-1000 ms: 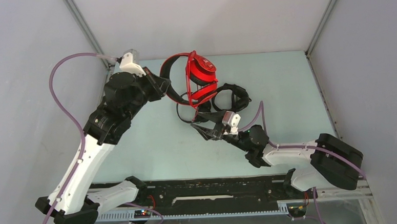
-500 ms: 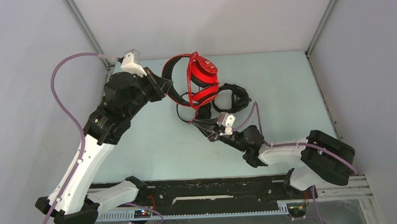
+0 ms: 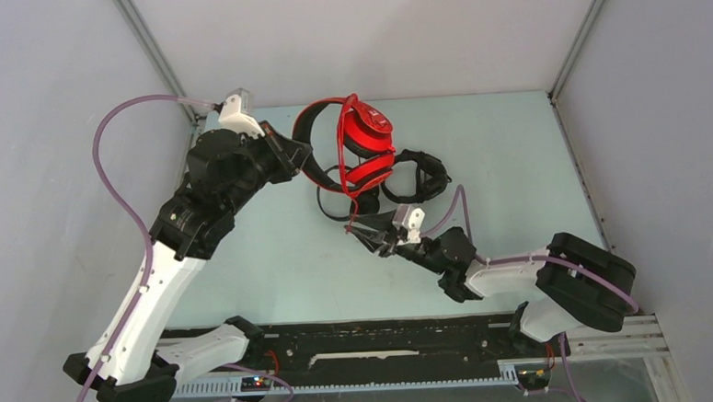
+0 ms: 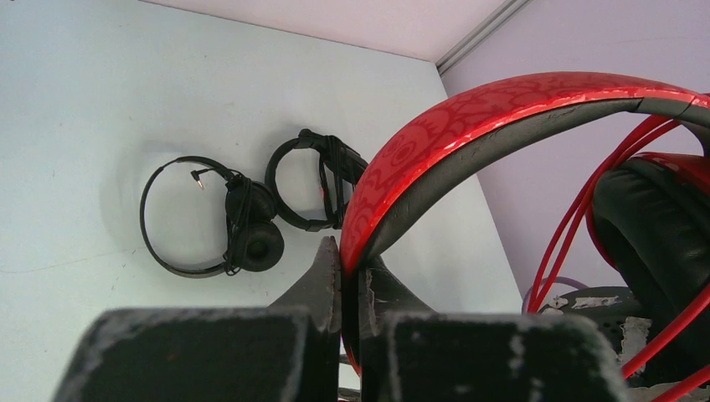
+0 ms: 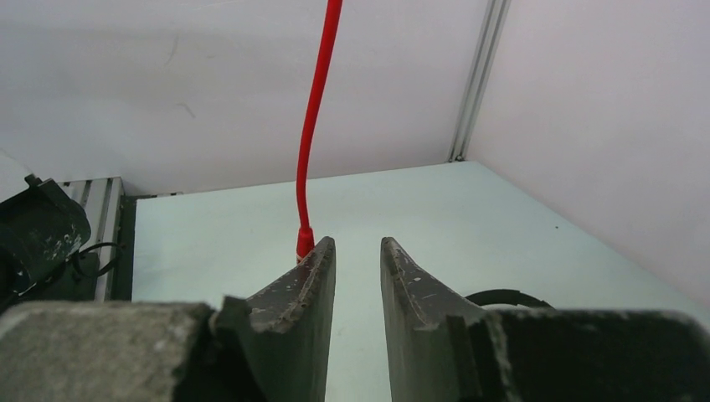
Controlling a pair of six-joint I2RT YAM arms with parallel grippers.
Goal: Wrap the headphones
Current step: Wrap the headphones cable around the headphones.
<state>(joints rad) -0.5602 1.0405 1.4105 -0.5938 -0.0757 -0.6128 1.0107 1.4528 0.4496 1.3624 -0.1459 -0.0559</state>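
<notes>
My left gripper (image 3: 295,158) is shut on the band of the red headset (image 3: 365,136) and holds it off the table; in the left wrist view the patterned red band (image 4: 469,113) is clamped between my jaws (image 4: 352,280). Its red cable (image 3: 341,165) is looped round the cups and hangs down. My right gripper (image 3: 356,227) is slightly open and empty; the red cable's end (image 5: 306,239) hangs just outside my left fingertip (image 5: 322,251). The slim black headset (image 4: 209,222) and the bulkier black headset (image 4: 318,180) lie side by side on the table below.
The pale green table (image 3: 516,156) is enclosed by grey walls at the back and both sides. A black rail (image 3: 379,347) runs along the near edge. A black band's curve (image 5: 502,297) shows beside my right finger.
My right arm has moved down a little and its gripper has partly closed, staying near the hanging red cable. My left gripper still holds the red headset in about the same place.
</notes>
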